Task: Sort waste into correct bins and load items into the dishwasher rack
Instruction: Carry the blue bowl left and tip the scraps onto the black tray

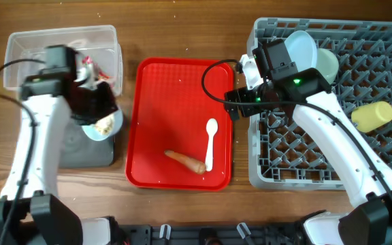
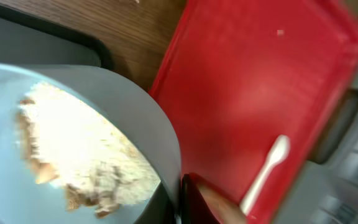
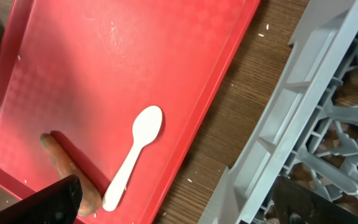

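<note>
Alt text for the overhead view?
The left gripper holds a blue bowl of crumbs above the black tray, beside the clear tub. A spoon and a carrot lie on the red tray. The right gripper hovers open at the left edge of the rack, which holds a plate, green bowl and yellow cup.

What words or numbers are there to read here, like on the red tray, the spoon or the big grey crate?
None: no text can be read in any view.
The red tray, white spoon, grey rack and light-blue bowl show no letters, numbers or signs.
The candy wrapper in the clear tub is too small to tell whether it carries print.
</note>
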Tool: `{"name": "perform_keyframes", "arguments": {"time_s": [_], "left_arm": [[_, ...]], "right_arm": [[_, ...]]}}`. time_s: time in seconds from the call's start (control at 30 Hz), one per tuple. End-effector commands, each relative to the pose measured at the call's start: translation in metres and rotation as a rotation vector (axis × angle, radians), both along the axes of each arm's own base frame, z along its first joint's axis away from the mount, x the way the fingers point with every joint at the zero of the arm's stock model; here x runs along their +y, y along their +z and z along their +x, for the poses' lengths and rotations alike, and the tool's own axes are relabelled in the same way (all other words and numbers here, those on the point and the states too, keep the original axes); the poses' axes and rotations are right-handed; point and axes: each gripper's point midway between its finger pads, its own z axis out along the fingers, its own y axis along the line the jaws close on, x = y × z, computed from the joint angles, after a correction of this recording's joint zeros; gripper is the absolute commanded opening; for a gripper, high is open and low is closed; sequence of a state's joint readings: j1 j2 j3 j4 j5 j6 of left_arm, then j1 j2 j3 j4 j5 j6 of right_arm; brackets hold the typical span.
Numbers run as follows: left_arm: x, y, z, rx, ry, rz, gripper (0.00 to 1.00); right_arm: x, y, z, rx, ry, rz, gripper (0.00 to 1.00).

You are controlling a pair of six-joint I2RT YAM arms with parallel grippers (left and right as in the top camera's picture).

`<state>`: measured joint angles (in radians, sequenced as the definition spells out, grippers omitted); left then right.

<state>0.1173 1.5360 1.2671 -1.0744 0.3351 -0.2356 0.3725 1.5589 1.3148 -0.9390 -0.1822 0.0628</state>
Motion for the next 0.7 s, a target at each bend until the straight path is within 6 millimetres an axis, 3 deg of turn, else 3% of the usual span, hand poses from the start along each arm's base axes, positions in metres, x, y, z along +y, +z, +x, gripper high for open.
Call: {"name": "perform_keyframes", "arguments": {"time_s": [0.0, 0.37, 0.47, 0.57, 0.67], "left_arm": [[0.009, 0.026, 0.004, -0.150, -0.071, -0.218, 0.04], [0.093, 0.027, -0.005, -0.434, 0.185, -0.542, 0.04], [0.106, 0.029, -0.008, -0.489, 0.231, -0.610, 0.04], [0.111, 0.054, -0.008, -0.655, 0.190, -0.734, 0.04], [0.114, 0.057, -0.008, -0.677, 0.197, -0.773, 0.04]], "right_arm": [[-0.002, -0.005, 0.000, 0.016, -0.021, -0.009, 1.00], [-0.002, -0.005, 0.000, 0.024, -0.045, -0.001, 1.00], [-0.002, -0.005, 0.000, 0.024, -0.045, -0.001, 1.00], [-0.002, -0.005, 0.000, 0.024, -0.045, -0.002, 1.00], [-0.002, -0.005, -0.001, 0.027, -0.045, -0.003, 1.00]]}}
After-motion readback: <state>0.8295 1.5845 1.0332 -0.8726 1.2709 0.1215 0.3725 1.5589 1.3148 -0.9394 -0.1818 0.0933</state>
